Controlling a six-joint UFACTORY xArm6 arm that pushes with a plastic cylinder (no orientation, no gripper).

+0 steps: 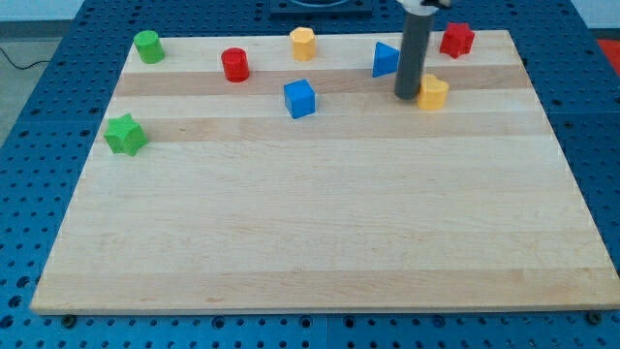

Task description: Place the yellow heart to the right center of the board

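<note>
With no jaws to open or close, my tip [408, 96] touches the small yellow heart-shaped block [433, 93] on its view-left side near the wooden counter's [320, 242] top right, so I should push steadily toward the right-centre edge.

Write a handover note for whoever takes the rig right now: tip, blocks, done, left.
My tip sits on the board, touching or nearly touching the yellow heart on its left side.
The heart lies near the view's top, right of middle, between the blue triangle and the red block.
Done: tip is at the heart. Left: push it toward the view's bottom and right, to the board's right center.
</note>
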